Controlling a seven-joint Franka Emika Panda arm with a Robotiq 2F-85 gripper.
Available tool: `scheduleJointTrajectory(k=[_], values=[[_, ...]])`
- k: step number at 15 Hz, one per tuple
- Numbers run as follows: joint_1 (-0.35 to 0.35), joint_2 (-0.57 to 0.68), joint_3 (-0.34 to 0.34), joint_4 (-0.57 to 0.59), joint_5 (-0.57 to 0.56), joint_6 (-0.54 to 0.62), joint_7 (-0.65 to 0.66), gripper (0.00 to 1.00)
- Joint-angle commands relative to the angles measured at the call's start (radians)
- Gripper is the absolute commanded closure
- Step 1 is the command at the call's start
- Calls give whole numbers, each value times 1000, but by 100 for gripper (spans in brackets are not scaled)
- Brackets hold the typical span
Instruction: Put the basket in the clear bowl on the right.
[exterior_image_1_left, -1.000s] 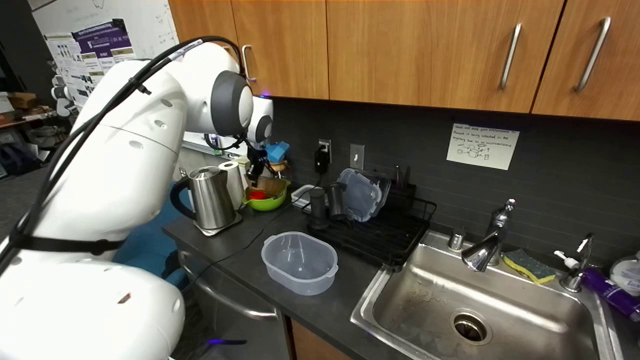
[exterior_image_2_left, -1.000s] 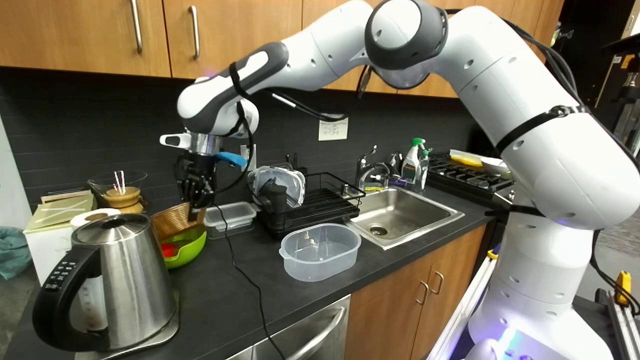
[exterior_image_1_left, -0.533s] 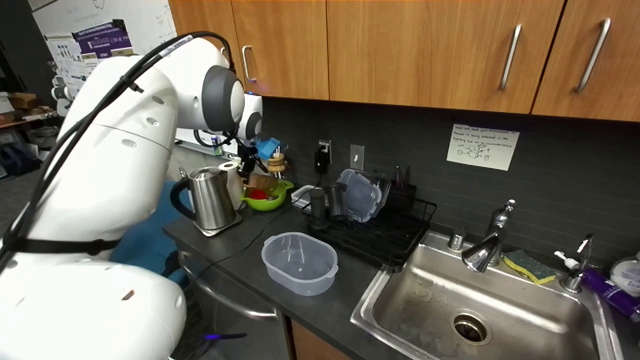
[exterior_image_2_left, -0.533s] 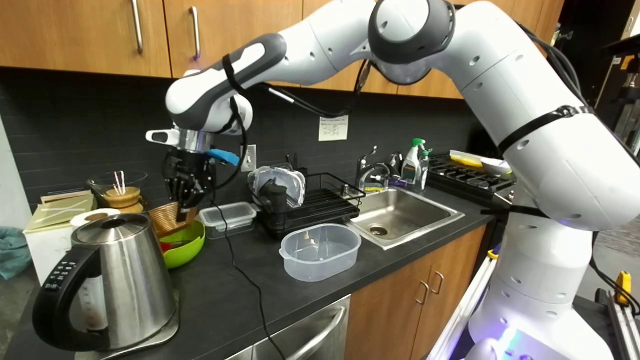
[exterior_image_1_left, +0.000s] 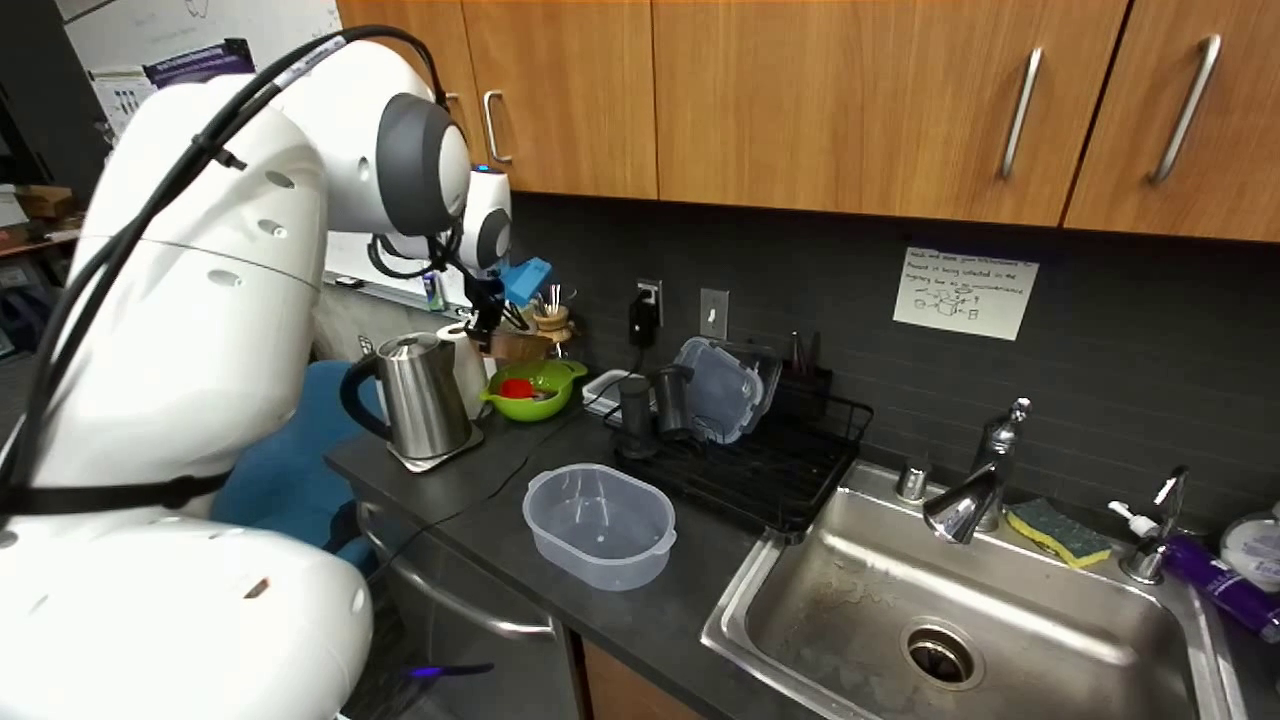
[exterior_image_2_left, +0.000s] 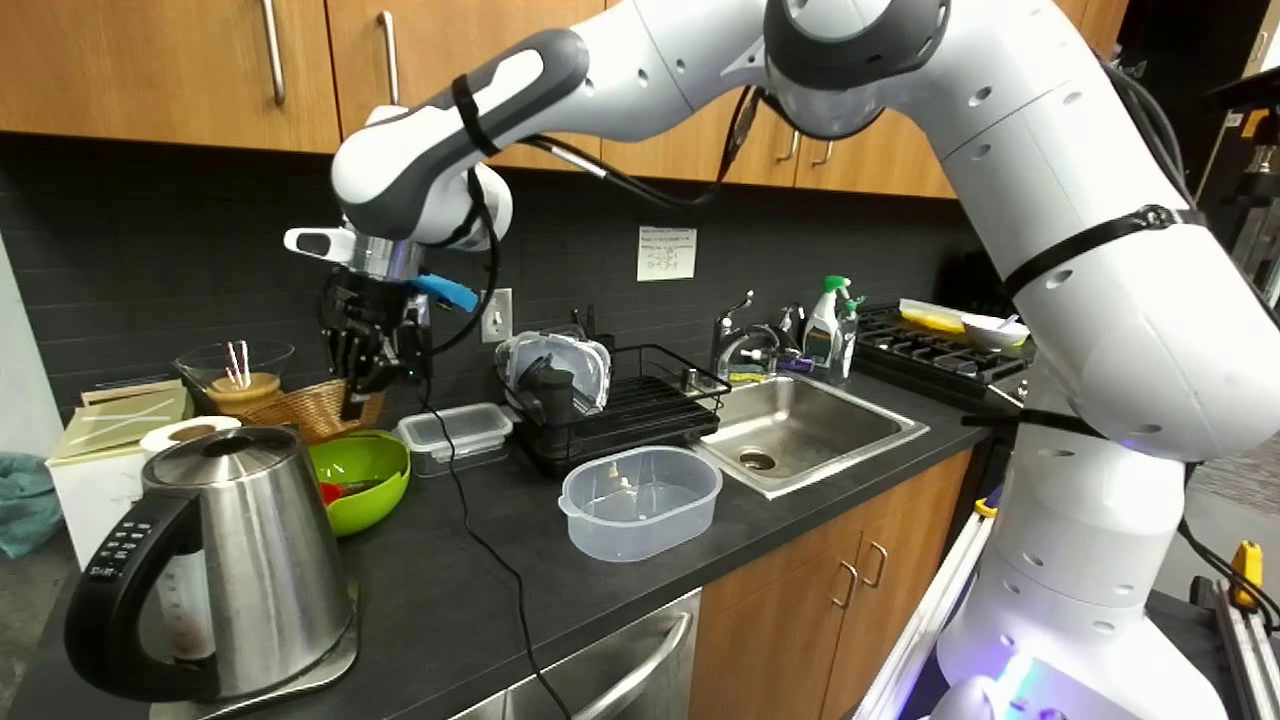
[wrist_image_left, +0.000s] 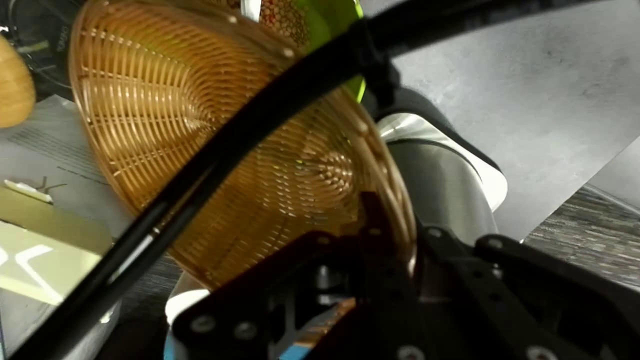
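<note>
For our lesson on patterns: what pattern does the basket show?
The basket shows a golden-brown woven pattern, best in the wrist view.

Bowl (exterior_image_2_left: 640, 530) between kettle (exterior_image_2_left: 255, 560) and sink (exterior_image_2_left: 825, 435)

tilted basket (wrist_image_left: 280, 170), clear bowl (exterior_image_2_left: 645, 535) apart

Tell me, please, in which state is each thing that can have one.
Clear bowl: upright, open at the top.
Basket: held by its rim, outside the clear bowl.
Jaws: shut on the basket rim.
Green bowl: upright, a red thing inside.
Kettle: upright, lid down.
Cabinet doors: closed.
Black plug: in the wall outlet.
Faucet: no water seen running.
Purple bottle: lying on its side.
</note>
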Motion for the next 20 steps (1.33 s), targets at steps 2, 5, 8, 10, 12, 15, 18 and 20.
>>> scheduleJointTrajectory(k=[2, 5, 8, 10, 12, 15, 18, 20], values=[[-3, -138, 5, -184, -8, 113, 73, 98], [-7, -208, 6, -287, -4, 185, 126, 98], [-7, -277, 9, -388, -6, 253, 185, 98], [-6, -322, 14, -453, -2, 286, 226, 98], [-3, -366, 19, -512, 0, 308, 272, 98], [3, -427, 28, -591, 2, 333, 344, 98], [26, -494, 26, -671, -18, 364, 450, 98], [48, -535, 22, -721, -39, 404, 541, 98]])
